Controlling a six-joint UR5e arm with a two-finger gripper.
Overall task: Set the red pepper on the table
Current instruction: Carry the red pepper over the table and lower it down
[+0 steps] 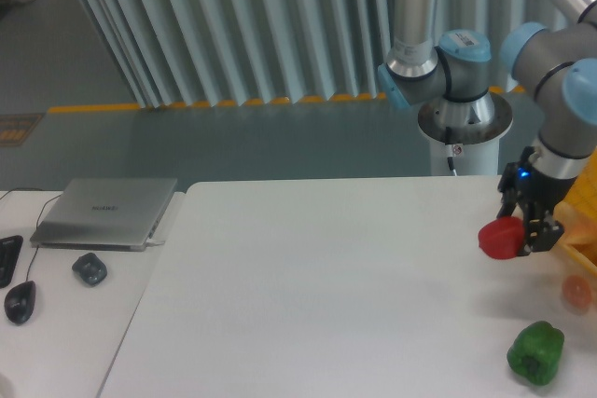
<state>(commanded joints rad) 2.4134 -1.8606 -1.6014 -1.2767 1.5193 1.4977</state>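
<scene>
Over the table's [326, 277] right edge, the gripper [522, 230] carries the red pepper [501, 238] clenched in its jaws and clear of the surface, so next it must lower and let go.

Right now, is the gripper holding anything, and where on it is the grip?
Yes. The gripper holds the red pepper by its right side, above the table. The exact contact points are too blurred to make out.
</scene>
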